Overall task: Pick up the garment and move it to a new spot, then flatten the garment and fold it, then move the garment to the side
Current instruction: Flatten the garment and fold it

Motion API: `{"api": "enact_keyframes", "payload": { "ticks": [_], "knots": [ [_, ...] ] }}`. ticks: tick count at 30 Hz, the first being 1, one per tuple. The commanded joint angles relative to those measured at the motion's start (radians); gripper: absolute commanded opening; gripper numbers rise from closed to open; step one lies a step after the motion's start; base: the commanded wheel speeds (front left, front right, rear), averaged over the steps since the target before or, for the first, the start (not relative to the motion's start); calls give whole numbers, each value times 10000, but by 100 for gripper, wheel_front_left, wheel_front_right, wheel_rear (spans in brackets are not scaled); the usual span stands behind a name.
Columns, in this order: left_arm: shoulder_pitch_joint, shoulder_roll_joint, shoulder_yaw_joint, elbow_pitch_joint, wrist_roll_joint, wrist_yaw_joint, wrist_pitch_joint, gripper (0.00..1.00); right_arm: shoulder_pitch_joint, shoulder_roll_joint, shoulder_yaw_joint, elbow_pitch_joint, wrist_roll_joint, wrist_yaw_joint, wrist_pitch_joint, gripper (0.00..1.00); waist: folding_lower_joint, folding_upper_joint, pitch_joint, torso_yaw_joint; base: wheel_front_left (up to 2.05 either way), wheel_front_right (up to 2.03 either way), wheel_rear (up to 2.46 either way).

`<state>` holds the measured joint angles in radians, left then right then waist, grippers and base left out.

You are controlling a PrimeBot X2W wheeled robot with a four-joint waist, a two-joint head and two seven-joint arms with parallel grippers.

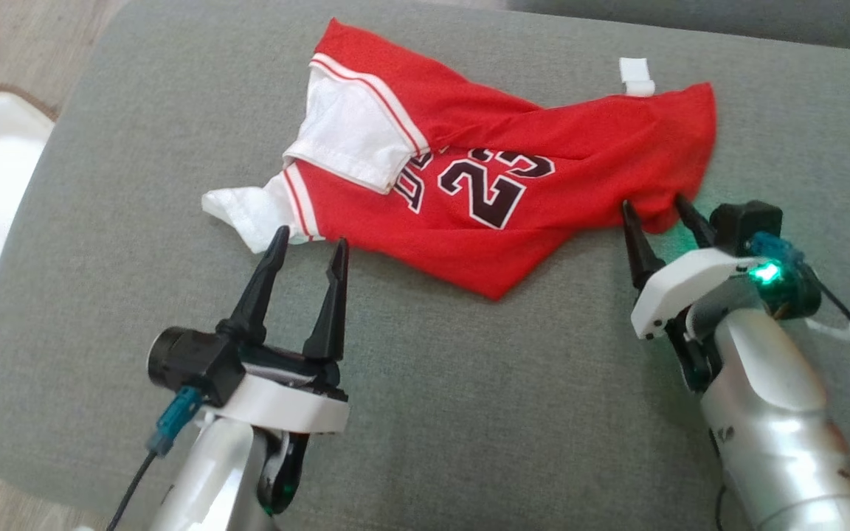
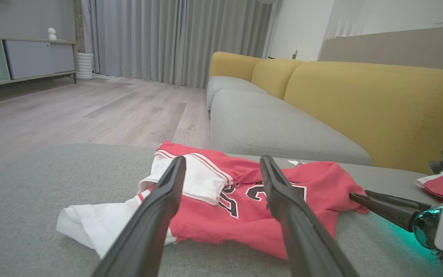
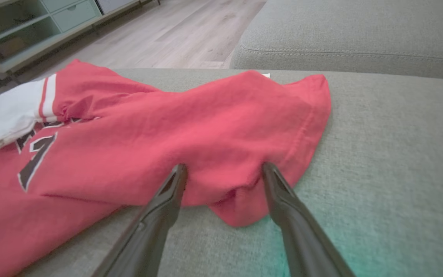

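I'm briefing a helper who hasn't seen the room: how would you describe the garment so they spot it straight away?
Find the broad grey cushion next to the yellow-backed sofa. The garment lies crumpled on its far half: a red jersey with white side panels. Unlike the small white tab beside it, it carries a black, white-outlined 23.

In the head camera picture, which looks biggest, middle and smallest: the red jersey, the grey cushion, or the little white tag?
Largest to smallest, as they look in the head view:
1. grey cushion
2. red jersey
3. white tag

red garment (image 1: 587, 155), white panels, black numerals
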<state>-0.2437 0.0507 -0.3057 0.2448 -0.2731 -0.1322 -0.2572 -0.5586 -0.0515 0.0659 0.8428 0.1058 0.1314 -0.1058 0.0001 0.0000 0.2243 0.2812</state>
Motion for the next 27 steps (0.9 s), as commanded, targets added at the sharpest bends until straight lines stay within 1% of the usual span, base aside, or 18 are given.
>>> {"api": "enact_keyframes", "payload": {
  "ticks": [1, 2, 3, 4, 5, 9, 12, 15, 16, 17, 20, 23, 27],
  "knots": [
    [-449, 32, 193, -304, -61, 17, -45, 100, -568, 10, 59, 144, -347, -7, -209, 100, -1, 0, 104, 142, 0, 0, 0],
    [-456, 28, 195, -313, -72, 17, -45, 100, -713, 10, 34, 340, -499, -7, -293, 100, -1, 0, 136, 167, 0, 0, 0],
    [-461, 24, 204, -323, -84, 17, -45, 100, -850, 10, 23, 541, -616, -7, -343, 86, -1, 0, 166, 183, 0, 0, 0],
    [-461, 24, 204, -323, -84, 17, -45, 100, -850, 10, 23, 541, -616, -7, -343, 86, -1, 0, 166, 183, 0, 0, 0],
    [-459, 20, 216, -330, -93, 17, -45, 100, -983, 11, 20, 708, -732, -7, -432, 0, -1, 0, 182, 187, 0, 0, 0],
    [-449, 10, 275, -323, -98, 16, -45, 100, -1470, -18, -219, 1085, -1210, -7, -928, 0, -1, 0, 211, 132, 0, 0, 0],
    [-488, 5, 329, -322, -130, 16, -45, 100, -1778, -202, -531, 1125, -1553, -7, -1188, 0, -1, 0, 154, 79, 0, 0, 0],
    [-487, 0, 364, -341, -143, 16, -45, 100, -2086, -497, -778, 987, -1812, -7, -1330, 0, -1, 0, 59, 35, 0, 0, 0],
    [-469, -1, 365, -351, -180, 16, -45, 100, -2319, -780, -947, 819, -1960, -7, -1375, 0, -1, 0, -13, 23, 0, 0, 0],
    [-461, -2, 351, -355, -205, 16, -45, 100, -2439, -928, -1031, 716, -2021, -7, -1387, 0, -1, 0, -50, 32, 0, 0, 0],
    [-436, -2, 312, -389, -274, 16, -45, 100, -2783, -1331, -1188, 449, -2204, -7, -1242, 0, -1, 0, -123, 81, 0, 0, 0],
    [-391, -3, 287, -424, -328, 16, -45, 100, -3081, -1632, -1273, 218, -2400, -7, -873, 0, -1, 0, -162, 182, 0, 0, 0],
    [-368, -4, 265, -459, -382, 16, -45, 100, -3441, -1820, -1165, 178, -2729, -7, -405, 0, -1, 0, -125, 329, 0, 0, 0]
  ]
}}
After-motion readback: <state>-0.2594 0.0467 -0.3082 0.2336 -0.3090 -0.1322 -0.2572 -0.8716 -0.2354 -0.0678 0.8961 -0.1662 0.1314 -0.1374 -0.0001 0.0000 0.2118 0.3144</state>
